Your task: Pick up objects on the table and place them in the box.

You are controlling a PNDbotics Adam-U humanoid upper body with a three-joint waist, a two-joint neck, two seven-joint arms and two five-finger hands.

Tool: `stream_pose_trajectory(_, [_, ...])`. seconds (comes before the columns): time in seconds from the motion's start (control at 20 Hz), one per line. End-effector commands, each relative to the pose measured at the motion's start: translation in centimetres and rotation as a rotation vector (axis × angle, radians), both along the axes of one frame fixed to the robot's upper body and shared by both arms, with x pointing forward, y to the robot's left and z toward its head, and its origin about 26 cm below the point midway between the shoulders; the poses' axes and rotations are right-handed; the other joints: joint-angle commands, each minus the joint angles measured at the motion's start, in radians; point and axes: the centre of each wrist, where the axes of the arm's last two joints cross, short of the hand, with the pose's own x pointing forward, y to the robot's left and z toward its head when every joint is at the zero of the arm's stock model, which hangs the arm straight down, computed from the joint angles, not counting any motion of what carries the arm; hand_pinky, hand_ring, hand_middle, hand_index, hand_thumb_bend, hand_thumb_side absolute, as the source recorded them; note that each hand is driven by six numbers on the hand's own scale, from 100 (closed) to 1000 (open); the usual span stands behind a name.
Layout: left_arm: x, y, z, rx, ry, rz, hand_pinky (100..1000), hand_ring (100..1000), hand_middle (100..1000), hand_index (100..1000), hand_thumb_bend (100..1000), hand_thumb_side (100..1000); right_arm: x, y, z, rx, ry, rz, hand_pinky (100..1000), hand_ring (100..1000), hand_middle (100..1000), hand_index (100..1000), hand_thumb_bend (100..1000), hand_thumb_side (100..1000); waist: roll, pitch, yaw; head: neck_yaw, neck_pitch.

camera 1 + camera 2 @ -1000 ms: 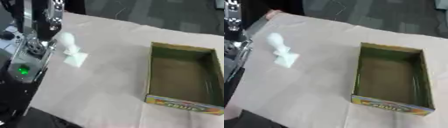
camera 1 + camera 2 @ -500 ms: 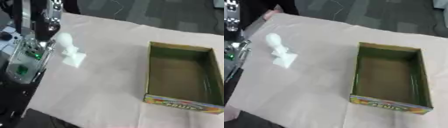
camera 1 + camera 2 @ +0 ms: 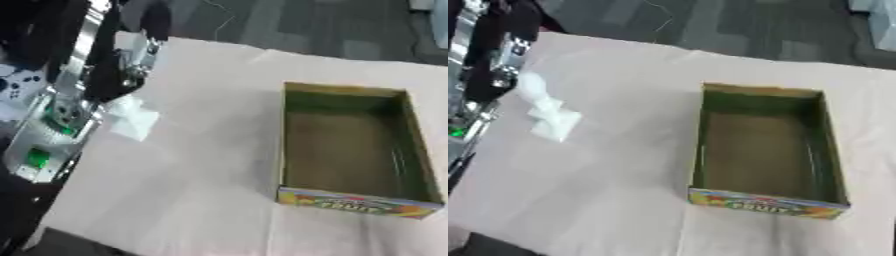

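- Beige table [image 3: 623, 190] fills the view, dark floor beyond.
- White object [image 3: 546, 111] lies far left; empty box [image 3: 765, 150] sits well apart, right.
- Left hand [image 3: 131, 55] hovers beside it; finger state unclear.
- Right hand unseen.
- Looks light and rigid; take it by the narrow upper part.

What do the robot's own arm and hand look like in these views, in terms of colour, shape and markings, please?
Only the left arm shows, along the views' left edge: long black segments with silver metal plates and joints. A small green light glows on a silver part lower down, and another green spot sits higher up. The left hand itself cannot be made out in the blur. The right arm and hand are not in view.
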Motion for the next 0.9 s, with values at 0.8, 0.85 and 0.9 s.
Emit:
stream_pose_trajectory(0.8, [-0.9, 3.7, 6.1, 0.617, 0.110, 0.549, 904, 823, 895, 866, 100, 797, -0.1, 0.6, 0.7, -0.042, -0.014, 0.026, 432, 362, 389, 532, 100, 1000, 0.016, -0.013, -0.030, 0.051, -0.001])
stream_pose_trajectory(0.85, [-0.9, 3.7, 6.2, 0.628, 0.146, 0.563, 907, 825, 898, 873, 100, 808, -0.2, 0.6, 0.7, -0.040, -0.014, 0.025, 431, 362, 389, 532, 100, 1000, 0.015, -0.012, -0.031, 0.050, -0.001])
stream_pose_trajectory(0.9, [-1.0, 3.8, 6.4, 0.640, 0.180, 0.581, 909, 828, 898, 876, 100, 810, -0.2, 0.6, 0.8, -0.039, -0.014, 0.025, 431, 361, 389, 532, 100, 1000, 0.016, -0.012, -0.031, 0.050, -0.001])
